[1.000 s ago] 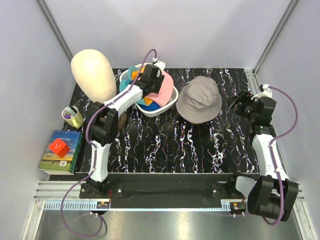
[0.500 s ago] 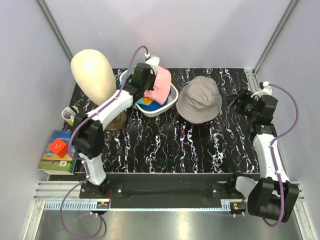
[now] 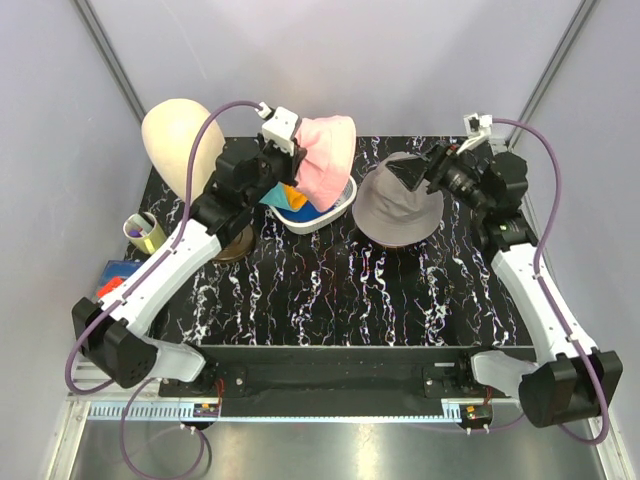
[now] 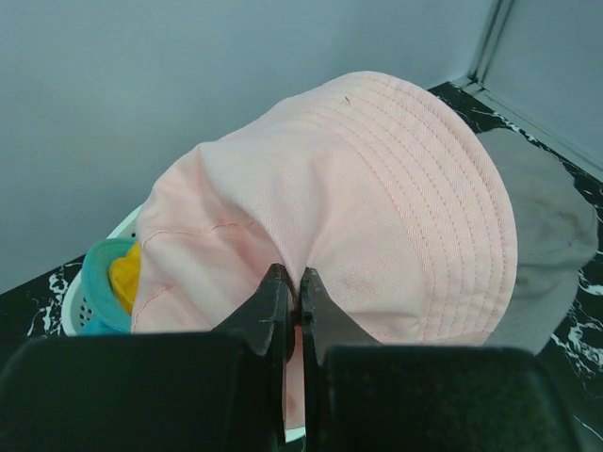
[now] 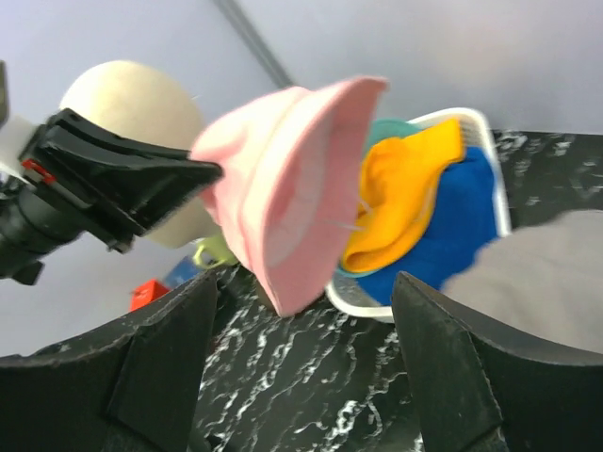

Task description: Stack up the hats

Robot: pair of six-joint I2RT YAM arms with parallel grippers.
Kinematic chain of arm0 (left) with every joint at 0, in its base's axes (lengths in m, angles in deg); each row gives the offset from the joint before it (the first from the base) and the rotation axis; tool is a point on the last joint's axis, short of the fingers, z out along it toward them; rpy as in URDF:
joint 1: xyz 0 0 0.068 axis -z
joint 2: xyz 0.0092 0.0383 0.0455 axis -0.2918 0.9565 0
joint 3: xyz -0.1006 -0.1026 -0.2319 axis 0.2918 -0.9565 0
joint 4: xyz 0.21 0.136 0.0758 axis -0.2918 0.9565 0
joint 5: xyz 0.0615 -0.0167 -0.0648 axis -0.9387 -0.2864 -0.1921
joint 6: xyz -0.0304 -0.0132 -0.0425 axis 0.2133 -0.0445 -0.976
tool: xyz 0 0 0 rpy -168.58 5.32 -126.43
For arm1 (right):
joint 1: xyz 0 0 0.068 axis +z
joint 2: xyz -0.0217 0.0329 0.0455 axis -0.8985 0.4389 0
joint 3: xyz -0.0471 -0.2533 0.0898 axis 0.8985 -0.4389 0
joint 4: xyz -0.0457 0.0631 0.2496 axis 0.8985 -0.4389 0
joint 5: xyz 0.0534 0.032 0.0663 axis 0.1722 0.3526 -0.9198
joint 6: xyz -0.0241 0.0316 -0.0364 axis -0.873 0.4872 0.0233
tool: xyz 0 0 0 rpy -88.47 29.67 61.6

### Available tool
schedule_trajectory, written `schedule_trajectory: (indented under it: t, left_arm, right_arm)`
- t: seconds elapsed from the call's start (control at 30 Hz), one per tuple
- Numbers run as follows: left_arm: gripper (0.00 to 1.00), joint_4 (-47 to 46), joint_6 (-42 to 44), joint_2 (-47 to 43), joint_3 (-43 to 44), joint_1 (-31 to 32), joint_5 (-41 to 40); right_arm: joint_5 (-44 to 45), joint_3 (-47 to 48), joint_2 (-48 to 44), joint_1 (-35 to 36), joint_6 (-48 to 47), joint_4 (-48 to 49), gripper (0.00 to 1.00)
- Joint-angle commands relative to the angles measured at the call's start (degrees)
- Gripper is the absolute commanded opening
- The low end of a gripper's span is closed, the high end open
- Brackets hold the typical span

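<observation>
My left gripper is shut on the pink bucket hat and holds it lifted above the white basket; the left wrist view shows the jaws pinching its fabric. The lavender-grey bucket hat sits raised above the table right of the basket. Orange-yellow, royal-blue and teal hats stay in the basket. My right gripper is open and empty, raised over the lavender hat's far edge, facing the pink hat. The black cap is out of view.
A cream mannequin head stands at the back left. A yellow-green mug and a book with a red cube sit off the table's left edge. Grey walls close in the back and sides.
My left gripper has lifted the pink hat up out of the basket. My right arm has swung left and up from the table's right edge to over the lavender hat.
</observation>
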Motion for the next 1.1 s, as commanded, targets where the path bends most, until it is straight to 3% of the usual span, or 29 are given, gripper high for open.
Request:
schedule_trajectory:
  t: [0.0,0.53,0.6,0.67,0.73,0.77,0.93,1.07]
  left_arm:
    - [0.0,-2.65,-0.19,-4.27,-3.35,1.1,2.23]
    - [0.0,-2.82,1.74,-6.65,-5.64,6.11,1.26]
    - [0.0,-2.82,2.09,-6.47,-5.73,6.55,1.17]
    - [0.0,-2.83,2.44,-6.21,-5.73,6.91,0.82]
    - [0.0,-3.26,2.62,-5.86,-5.56,7.17,0.91]
    - [0.0,-3.44,2.71,-5.6,-5.29,7.26,0.82]
    - [0.0,-5.28,4.37,-2.53,-1.44,9.36,0.82]
    - [0.0,-5.02,5.96,2.66,3.84,11.56,0.82]
  right_arm:
    - [-2.87,4.56,3.42,4.55,3.27,5.11,0.82]
    - [-2.86,11.87,15.64,12.12,2.47,2.03,0.79]
    - [-2.96,12.66,16.7,12.38,2.74,1.95,0.65]
    - [-1.21,12.92,16.79,12.38,2.48,0.63,0.37]
    - [1.86,12.84,16.27,12.38,0.9,-1.21,0.21]
    - [2.75,12.49,16.0,12.38,0.29,-1.74,0.04]
    - [11.7,9.77,11.96,12.03,-3.41,-4.55,0.0]
    - [12.6,6.35,9.32,6.43,-2.89,-5.7,0.0]
